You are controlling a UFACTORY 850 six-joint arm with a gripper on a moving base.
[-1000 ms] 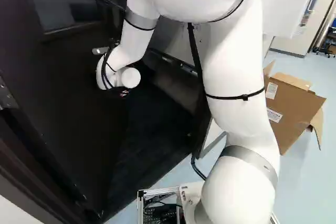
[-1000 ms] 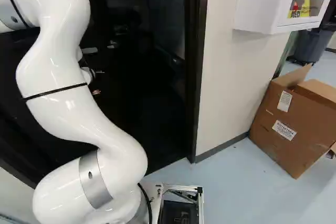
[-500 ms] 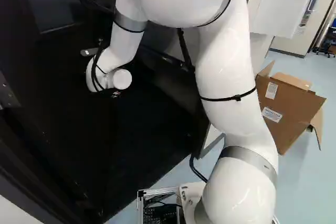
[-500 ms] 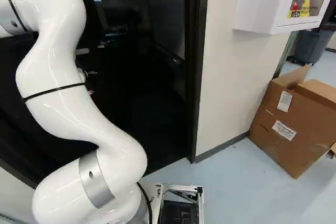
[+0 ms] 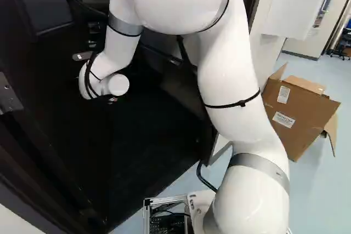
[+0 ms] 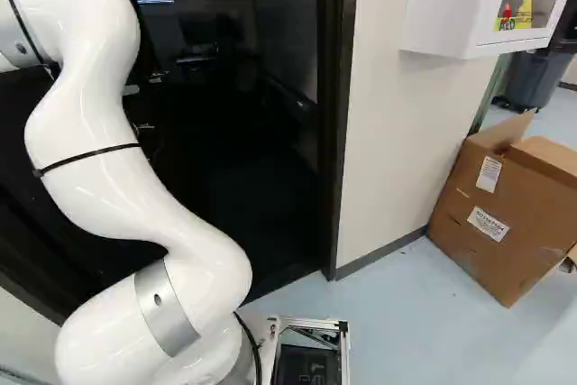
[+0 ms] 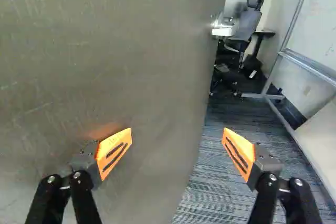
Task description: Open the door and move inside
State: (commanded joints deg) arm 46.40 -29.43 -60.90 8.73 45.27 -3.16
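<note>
The 2 fingers [image 7: 239,153] stand wide apart, gripping nothing: 1 by the face of the door [image 7: 131,51], 1 out past its free edge, over the carpet [image 7: 197,198]. The door looks ajar, its latch [image 7: 226,29] at that edge. Best push the face near the free edge, slowly, fingers clear of the latch, then drive in clear of the frame [image 6: 334,132]. The box [image 6: 505,196] bears 2 printed white labels.

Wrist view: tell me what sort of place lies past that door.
Most likely an office: past the door there is a desk chair with a headrest, and striped carpet covers the floor.
</note>
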